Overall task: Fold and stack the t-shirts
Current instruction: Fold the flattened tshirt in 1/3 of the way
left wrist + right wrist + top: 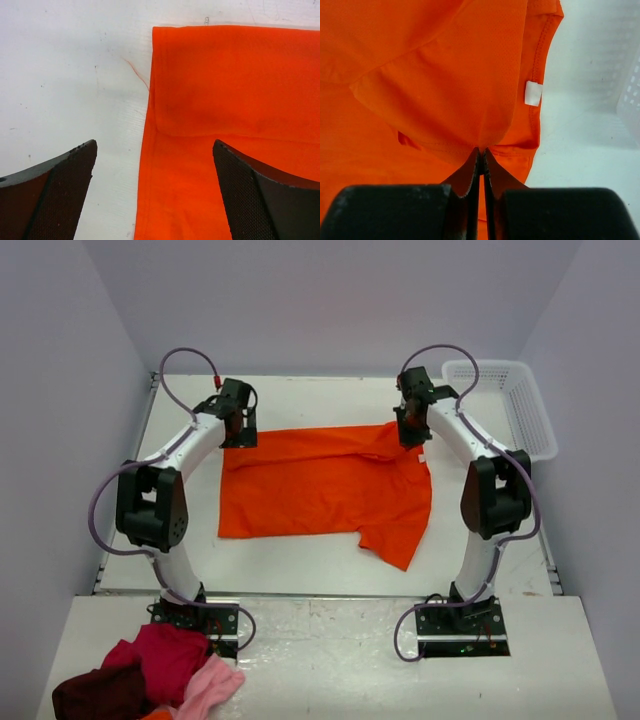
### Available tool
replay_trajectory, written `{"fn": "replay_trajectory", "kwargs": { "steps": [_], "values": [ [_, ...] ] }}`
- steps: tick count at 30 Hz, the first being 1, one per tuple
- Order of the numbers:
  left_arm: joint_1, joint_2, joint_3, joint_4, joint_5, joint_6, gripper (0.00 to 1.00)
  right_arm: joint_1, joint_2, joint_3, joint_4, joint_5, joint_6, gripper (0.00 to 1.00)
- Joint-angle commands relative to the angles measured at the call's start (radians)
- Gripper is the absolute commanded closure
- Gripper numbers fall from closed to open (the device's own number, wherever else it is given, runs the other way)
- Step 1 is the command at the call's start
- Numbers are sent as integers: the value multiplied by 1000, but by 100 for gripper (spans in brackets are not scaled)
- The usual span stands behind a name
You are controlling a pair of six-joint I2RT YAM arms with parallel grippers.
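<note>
Overhead view, left to right. A heap of clothes (150, 678) in dark red, magenta and pink lies at the near left corner, beside the left arm's base. The left tool (236, 422) (155, 150) hangs over the far left corner of the t-shirt (320, 490) (230, 90) with its jaws spread wide and nothing between them. In the left wrist view one finger (65, 190) stands over bare white counter (300, 565) (60, 75) and the other over orange cloth. The shirt's left edge runs between them, and a loose orange thread (137, 72) lies on the counter just beside that edge.

The t-shirt lies spread on the counter between the two arms, one sleeve pointing toward the near right.

The right tool (408, 426) (482, 160) is closed tight on a pinch of the t-shirt (420, 75) at its far right corner, so the cloth gathers into folds at the fingertips. A small white label (533, 93) shows near the pinch.

A white mesh basket (485, 364) (631, 100) sits at the far right corner of the counter, apart from the shirt.
</note>
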Motion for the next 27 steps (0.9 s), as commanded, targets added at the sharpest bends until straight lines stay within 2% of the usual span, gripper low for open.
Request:
{"fn": "replay_trajectory", "kwargs": {
  "steps": [1,2,4,5,9,11,12,13,14,15,16,17,20,22,25,27],
  "values": [
    [2,-47,14,5,-16,-9,2,4,-89,-55,7,23,28,96],
    [2,-44,19,8,-9,-2,2,4,-92,-66,14,6,34,75],
    [2,-36,34,2,-5,9,1,4,-104,-103,28,-2,52,5],
    [2,-33,59,-3,2,12,1,10,-115,-117,39,6,60,1],
    [2,-35,94,2,28,9,2,24,-160,-128,74,87,78,1],
    [-1,-29,96,26,42,12,3,23,-164,-108,88,70,69,1],
    [-1,-19,99,31,71,20,7,23,-154,-59,79,70,75,8],
    [0,-6,112,32,88,24,11,23,-134,-27,65,54,80,36],
    [0,34,125,25,125,26,27,21,-97,3,60,25,82,64],
    [0,54,137,19,146,21,45,21,-79,48,63,0,98,100],
    [3,73,145,22,168,20,66,23,-60,70,64,-37,100,100],
    [7,109,151,23,210,17,100,23,-21,93,57,-84,97,100],
    [19,157,175,34,301,-2,100,24,30,153,60,-137,109,100],
    [26,175,210,25,291,-8,100,24,34,150,60,-193,111,100],
    [39,221,269,-21,257,5,100,24,-9,48,151,-262,117,100],
    [45,232,277,-24,249,11,100,23,0,46,146,-252,123,100]
  ]
}}
